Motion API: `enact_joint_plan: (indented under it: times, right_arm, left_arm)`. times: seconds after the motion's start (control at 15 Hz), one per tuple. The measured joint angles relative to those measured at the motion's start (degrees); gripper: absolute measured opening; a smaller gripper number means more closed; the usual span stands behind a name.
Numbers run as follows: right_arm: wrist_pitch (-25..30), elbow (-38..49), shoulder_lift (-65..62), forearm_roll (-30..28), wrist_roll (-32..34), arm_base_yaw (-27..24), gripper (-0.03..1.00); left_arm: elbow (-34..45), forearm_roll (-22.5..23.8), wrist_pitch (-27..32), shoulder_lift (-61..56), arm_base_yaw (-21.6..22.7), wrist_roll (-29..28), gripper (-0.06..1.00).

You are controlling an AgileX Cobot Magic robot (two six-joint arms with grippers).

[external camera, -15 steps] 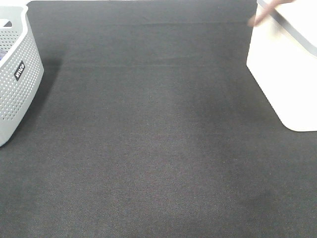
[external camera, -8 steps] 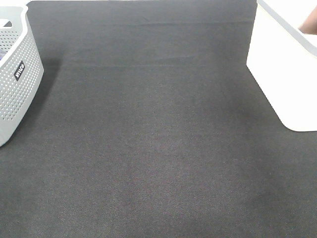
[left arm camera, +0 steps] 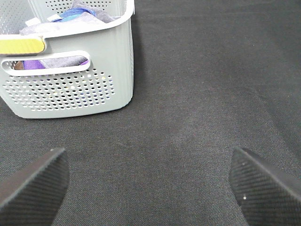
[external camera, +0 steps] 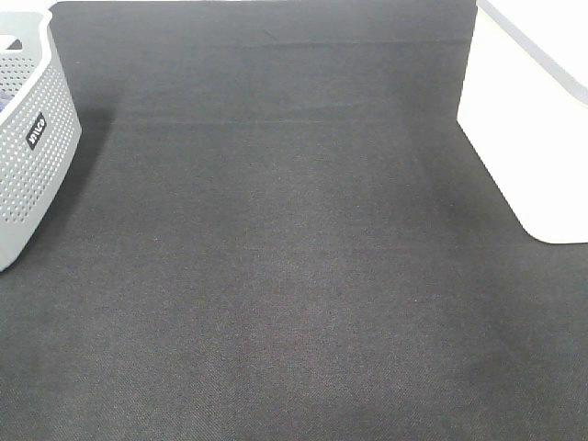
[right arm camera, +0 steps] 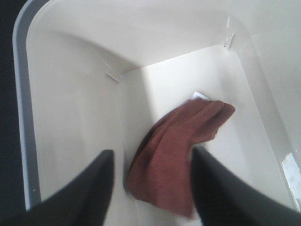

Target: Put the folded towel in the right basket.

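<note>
The reddish-brown towel lies loosely bunched on the floor of the white right basket, leaning toward one wall, in the right wrist view. My right gripper hangs over the basket's inside with both dark fingers spread apart and nothing between them; it is open and above the towel. In the exterior high view only the white basket's outer wall shows at the right edge; the towel and both arms are out of that view. My left gripper is open and empty above the black table.
A grey perforated basket with several clothes in it stands at the left edge, also in the left wrist view. The black mat covers the table between the two baskets.
A blurred pinkish-brown shape over the right basket's rim moved right and has left the exterior high view. My right gripper also moved lower and across, and opened.
</note>
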Motion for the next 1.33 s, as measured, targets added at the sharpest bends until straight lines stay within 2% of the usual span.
enact_joint_plan:
  times: [0.07, 0.2, 0.33, 0.6, 0.73, 0.93, 1.07, 1.33]
  right_arm:
    - [0.0, 0.0, 0.0, 0.0, 0.2, 0.0, 0.58]
    - [0.0, 0.0, -0.2, 0.0, 0.8, 0.6, 0.64]
    - [0.0, 0.0, -1.7, -0.2, 0.9, 2.6, 0.65]
    - [0.0, 0.0, -5.5, -0.9, 0.9, 10.0, 0.65]
    - [-0.1, 0.0, -6.9, -4.1, 0.9, 15.1, 0.65]
    - [-0.2, 1.3, -10.1, -6.8, 1.5, 18.7, 0.65]
    - [-0.2, 6.8, -14.6, -7.2, 1.7, 18.7, 0.65]
    - [-0.3, 28.3, -28.1, -8.7, 1.7, 18.7, 0.65]
  left_arm:
    - [0.0, 0.0, 0.0, 0.0, 0.0, 0.0, 0.88]
    - [0.0, 0.0, 0.0, 0.0, 0.0, 0.0, 0.88]
    - [0.0, 0.0, 0.0, 0.0, 0.0, 0.0, 0.88]
    - [0.0, 0.1, 0.0, 0.0, 0.0, 0.0, 0.88]
    - [0.0, 0.1, 0.0, 0.0, 0.0, 0.0, 0.88]
    - [0.0, 0.1, 0.0, 0.0, 0.0, 0.0, 0.88]
    - [0.0, 0.1, 0.0, 0.0, 0.0, 0.0, 0.88]
    - [0.0, 0.1, 0.0, 0.0, 0.0, 0.0, 0.88]
